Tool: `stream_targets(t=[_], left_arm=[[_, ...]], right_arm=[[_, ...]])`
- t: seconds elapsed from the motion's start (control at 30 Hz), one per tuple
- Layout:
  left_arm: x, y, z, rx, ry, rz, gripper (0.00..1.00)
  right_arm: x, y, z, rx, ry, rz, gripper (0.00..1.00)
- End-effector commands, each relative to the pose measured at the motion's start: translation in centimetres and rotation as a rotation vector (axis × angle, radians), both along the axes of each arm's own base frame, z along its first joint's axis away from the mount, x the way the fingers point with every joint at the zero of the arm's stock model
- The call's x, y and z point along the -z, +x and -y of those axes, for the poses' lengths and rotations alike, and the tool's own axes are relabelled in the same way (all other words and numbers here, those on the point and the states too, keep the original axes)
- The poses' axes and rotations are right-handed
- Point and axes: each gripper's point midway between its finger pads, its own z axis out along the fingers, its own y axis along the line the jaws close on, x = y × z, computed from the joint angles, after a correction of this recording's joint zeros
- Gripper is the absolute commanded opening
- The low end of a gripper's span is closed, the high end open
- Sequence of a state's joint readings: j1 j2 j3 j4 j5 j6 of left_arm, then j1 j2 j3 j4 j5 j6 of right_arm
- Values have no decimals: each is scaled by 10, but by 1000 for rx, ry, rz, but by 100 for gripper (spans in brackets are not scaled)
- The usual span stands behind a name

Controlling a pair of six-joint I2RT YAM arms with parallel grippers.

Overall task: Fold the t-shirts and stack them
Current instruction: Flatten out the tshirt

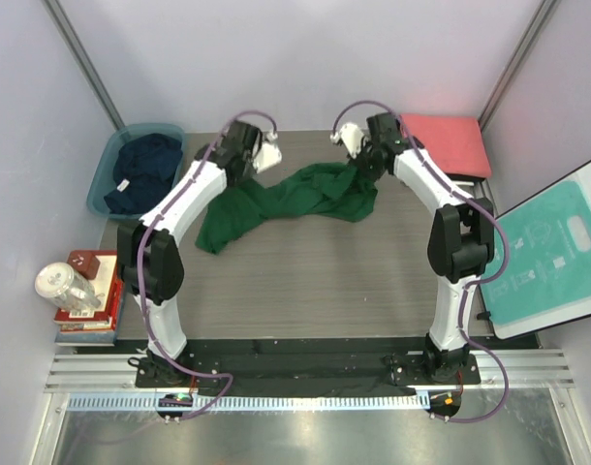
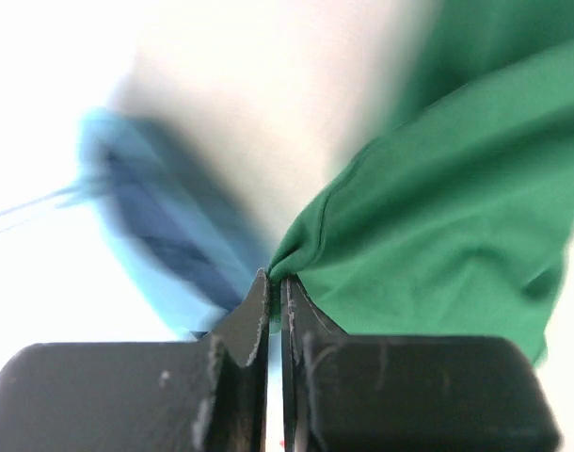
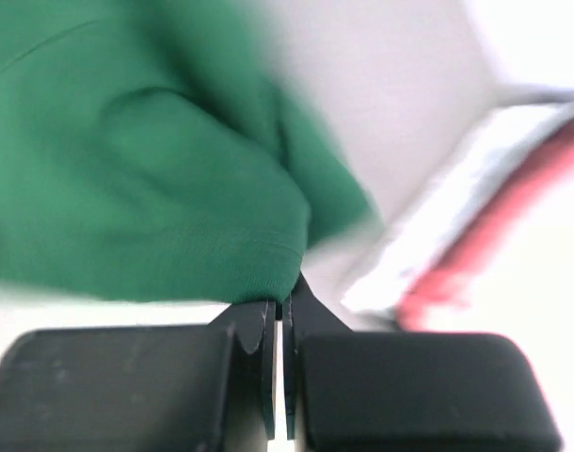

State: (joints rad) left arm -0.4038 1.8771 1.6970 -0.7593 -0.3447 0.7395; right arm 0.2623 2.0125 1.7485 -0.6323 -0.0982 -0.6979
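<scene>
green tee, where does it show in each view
Top: green tee mid-table, strung between the arms.
Left wrist: green tee on the right, pinched in the left tool.
Right wrist: green tee upper left, pinched in the right tool.
Landmarks: tub, top's far left, blurred left in left wrist; red tee, top's far right, blurred right in right wrist.

Top view: bright, even, diffuse light, sharp edge to edge. Soft shadows only, under the arms and the green t-shirt. Mild sheen on the near metal plate.
Left wrist: background blown out, teal tub smeared by blur, left gripper and the cloth sharp.
Right wrist: heavy blur, coral-red t-shirt just a streak; only the right gripper and the hem at it are crisp.
</scene>
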Motion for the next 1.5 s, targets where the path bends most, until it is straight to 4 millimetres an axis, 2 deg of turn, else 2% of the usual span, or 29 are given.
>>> stream_targets(t=[0.0,0.03,0.1,0.13,0.2,0.23,0.27,0.37,0.47,0.5,0.53,0.57,0.6,0.63,0.67,0.7,0.73,0.8,0.83,0.87,0.93,1.07,1.13,1.2,1.27,1.3,1.37,1.4,1.47], left_arm=[[-124,55,-15,-43,17,365,0],[-145,60,-19,-39,56,418,0],[-184,69,-20,-36,64,532,0],[-207,75,-19,-37,62,616,0],[-241,77,-22,-22,100,715,0],[-264,79,-22,-34,88,808,0],[-275,78,-22,-21,109,838,0],[-309,65,-25,-8,94,951,0],[-325,39,-24,54,58,1005,0],[-304,38,-22,85,72,969,0],[-322,15,-27,100,55,1011,0],[-308,12,-22,142,50,998,0],[-312,0,-24,151,32,1010,0],[-330,-22,-29,162,7,1054,0],[-324,-31,-29,182,-2,1046,0],[-329,-41,-25,221,-31,1063,0],[-351,-66,-30,237,-57,1121,0],[-364,-84,-26,283,-117,1160,0],[-375,-95,-28,289,-134,1190,0],[-391,-110,-31,294,-157,1232,0],[-403,-120,-34,293,-181,1261,0],[-408,-115,-36,285,-133,1267,0],[-395,-95,-30,292,-83,1226,0],[-377,-70,-23,312,-11,1185,0],[-373,-56,-21,309,37,1182,0],[-358,-36,-15,314,55,1140,0],[-358,-21,-14,298,68,1128,0],[-356,-13,-15,288,72,1121,0],[-350,14,-14,262,97,1100,0]], right_arm=[[-168,57,60,117,-210,476,1],[-187,63,66,135,-228,529,1],[-239,77,81,182,-280,685,1],[-254,79,85,197,-300,731,1],[-299,84,93,236,-336,883,1],[-314,82,98,263,-354,928,1],[-340,78,101,281,-366,1012,1],[-377,65,106,324,-359,1129,1],[-414,37,112,364,-306,1225,1],[-433,19,115,389,-266,1262,1],[-436,12,115,392,-247,1266,1],[-439,5,117,395,-234,1259,1],[-458,-17,122,411,-203,1289,1],[-459,-24,122,415,-167,1287,1],[-465,-35,121,408,-149,1298,1],[-466,-42,121,401,-143,1299,1],[-484,-66,125,406,-119,1341,1],[-498,-86,129,415,-105,1373,1],[-513,-105,134,430,-90,1412,1],[-519,-113,136,440,-88,1429,1],[-535,-134,140,443,-81,1473,1],[-542,-136,136,408,-99,1512,1],[-541,-125,134,413,-111,1526,1],[-530,-103,131,409,-155,1513,1],[-530,-92,130,414,-163,1531,1],[-521,-72,126,404,-185,1511,1],[-511,-53,123,400,-197,1490,1],[-501,-35,120,389,-200,1472,1],[-488,-12,120,371,-214,1462,1]])
